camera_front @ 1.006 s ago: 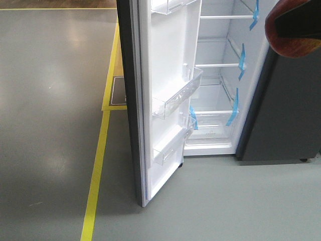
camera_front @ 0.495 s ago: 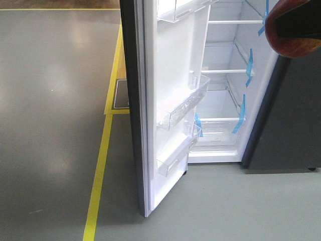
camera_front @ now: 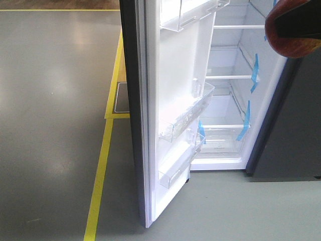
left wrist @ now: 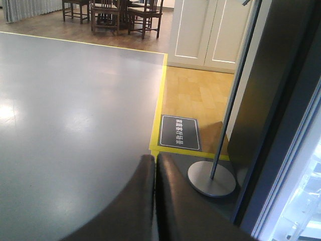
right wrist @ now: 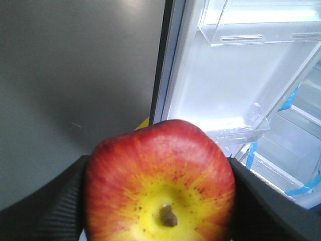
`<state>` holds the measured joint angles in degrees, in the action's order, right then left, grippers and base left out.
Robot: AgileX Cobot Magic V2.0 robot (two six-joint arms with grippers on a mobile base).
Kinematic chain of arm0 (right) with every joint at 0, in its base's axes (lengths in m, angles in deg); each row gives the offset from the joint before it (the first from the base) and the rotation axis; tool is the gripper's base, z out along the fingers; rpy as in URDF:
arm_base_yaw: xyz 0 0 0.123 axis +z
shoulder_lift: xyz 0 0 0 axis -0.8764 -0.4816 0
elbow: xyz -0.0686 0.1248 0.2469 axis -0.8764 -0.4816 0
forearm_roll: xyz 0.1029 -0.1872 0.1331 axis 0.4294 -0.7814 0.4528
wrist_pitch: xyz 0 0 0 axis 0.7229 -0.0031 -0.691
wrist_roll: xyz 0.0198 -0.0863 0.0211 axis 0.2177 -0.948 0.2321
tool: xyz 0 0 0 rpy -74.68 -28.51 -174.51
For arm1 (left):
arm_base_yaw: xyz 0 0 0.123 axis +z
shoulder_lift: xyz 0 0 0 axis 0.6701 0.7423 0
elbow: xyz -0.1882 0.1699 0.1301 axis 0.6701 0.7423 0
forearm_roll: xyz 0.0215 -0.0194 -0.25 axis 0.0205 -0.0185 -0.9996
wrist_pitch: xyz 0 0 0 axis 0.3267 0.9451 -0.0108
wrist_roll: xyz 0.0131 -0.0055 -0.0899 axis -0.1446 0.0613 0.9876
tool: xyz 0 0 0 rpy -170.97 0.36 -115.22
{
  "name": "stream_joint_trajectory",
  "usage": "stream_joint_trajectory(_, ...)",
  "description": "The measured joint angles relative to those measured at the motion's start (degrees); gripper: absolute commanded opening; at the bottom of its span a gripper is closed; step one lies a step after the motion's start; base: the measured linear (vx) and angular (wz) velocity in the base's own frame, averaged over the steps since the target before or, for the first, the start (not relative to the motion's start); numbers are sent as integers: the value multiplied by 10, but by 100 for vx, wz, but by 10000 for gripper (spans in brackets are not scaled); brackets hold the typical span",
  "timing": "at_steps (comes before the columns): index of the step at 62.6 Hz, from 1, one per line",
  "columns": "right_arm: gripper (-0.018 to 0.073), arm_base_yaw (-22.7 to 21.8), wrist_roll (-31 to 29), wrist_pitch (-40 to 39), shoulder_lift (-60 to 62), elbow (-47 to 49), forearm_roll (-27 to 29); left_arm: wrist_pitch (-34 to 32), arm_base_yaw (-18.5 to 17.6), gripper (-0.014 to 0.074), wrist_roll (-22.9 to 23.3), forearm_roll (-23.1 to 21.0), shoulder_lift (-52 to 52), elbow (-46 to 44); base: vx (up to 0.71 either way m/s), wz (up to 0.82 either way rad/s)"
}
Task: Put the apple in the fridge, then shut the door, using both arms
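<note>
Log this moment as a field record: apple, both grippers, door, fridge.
apple: red and yellow, stem facing the wrist camera, not yet in the fridge
right gripper: shut on the apple
left gripper: shut, holding nothing
door: wide open, clear bins on its white inner side
fridge: white interior, shelves, blue tape strips

The grey floor [camera_front: 50, 100] carries the fridge [camera_front: 223, 100], a yellow tape line [camera_front: 100, 170], a dark mat [left wrist: 180, 133] and a round stand base [left wrist: 211, 179].
</note>
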<state>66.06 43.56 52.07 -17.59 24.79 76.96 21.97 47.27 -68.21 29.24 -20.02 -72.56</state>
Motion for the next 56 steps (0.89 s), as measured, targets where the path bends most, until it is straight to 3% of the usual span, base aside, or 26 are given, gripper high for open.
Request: stream_joint_trajectory(56,-7,0,1,0,0,0,0,0,0,-6,0,0,0,0,10,-2)
